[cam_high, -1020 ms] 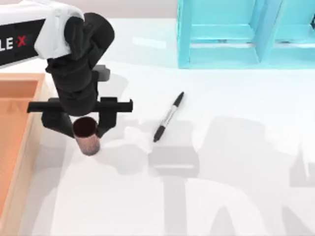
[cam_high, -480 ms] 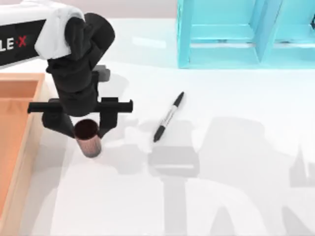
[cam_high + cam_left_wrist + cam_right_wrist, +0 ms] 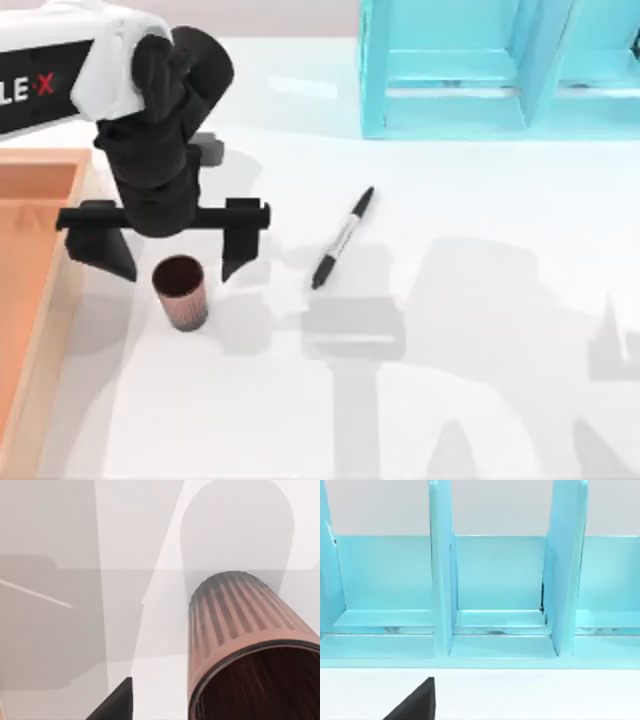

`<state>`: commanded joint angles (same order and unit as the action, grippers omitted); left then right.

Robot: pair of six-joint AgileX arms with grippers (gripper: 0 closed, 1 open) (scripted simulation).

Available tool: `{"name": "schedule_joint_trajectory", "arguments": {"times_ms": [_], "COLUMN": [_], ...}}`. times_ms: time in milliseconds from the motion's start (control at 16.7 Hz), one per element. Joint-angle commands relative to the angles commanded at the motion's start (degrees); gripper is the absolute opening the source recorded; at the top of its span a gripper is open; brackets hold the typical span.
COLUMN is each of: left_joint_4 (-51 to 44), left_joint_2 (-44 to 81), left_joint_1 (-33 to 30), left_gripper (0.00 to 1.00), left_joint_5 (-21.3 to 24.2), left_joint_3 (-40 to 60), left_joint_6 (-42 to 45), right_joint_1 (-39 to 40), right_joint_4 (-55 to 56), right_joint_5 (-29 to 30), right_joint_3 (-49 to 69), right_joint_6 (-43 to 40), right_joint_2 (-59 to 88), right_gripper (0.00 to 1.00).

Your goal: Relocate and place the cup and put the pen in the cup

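You've got one cup (image 3: 181, 291), one pen (image 3: 342, 238) — one orange tray (image 3: 40, 300) at the left edge, one blue shelf unit (image 3: 500, 70), one white table (image 3: 480, 400).

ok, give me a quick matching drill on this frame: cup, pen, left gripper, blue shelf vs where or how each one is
Column 1:
1. cup
2. pen
3. left gripper
4. blue shelf

Column 2:
A. at the far edge of the table, toward the top view's right
B. standing upright on the table, free of the fingers
C. lying flat on the table, to the right of the cup
D. open, just above the cup, beside the orange tray

Pairs: 1-B, 2-C, 3-D, 4-A
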<state>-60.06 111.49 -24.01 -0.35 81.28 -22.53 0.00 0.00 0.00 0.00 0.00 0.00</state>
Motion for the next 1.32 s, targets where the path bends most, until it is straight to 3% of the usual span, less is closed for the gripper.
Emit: {"name": "schedule_joint_trajectory", "arguments": {"times_ms": [540,1080,1320], "left_joint_4": [-2.20,-30.21,-34.69], "left_joint_2": [0.45,1.05,0.52], "left_joint_1": [-0.01,-0.38,-0.30], "left_gripper": [1.00,1.00,1.00], "left_joint_5": [0.00,0.01,0.00], "left_joint_3": [2.23,30.64,35.21], "left_joint_6": [-0.13,-0.40,-0.34], "right_joint_1": [0.00,0.00,0.00], "right_joint_4": [0.00,0.00,0.00], "right_joint_5": [0.00,0.00,0.00], "right_joint_3": [0.00,0.00,0.00], "right_joint_6": [0.00,0.00,0.00], "right_joint_2": [0.00,0.00,0.00], "right_gripper": [1.00,1.00,1.00]}}
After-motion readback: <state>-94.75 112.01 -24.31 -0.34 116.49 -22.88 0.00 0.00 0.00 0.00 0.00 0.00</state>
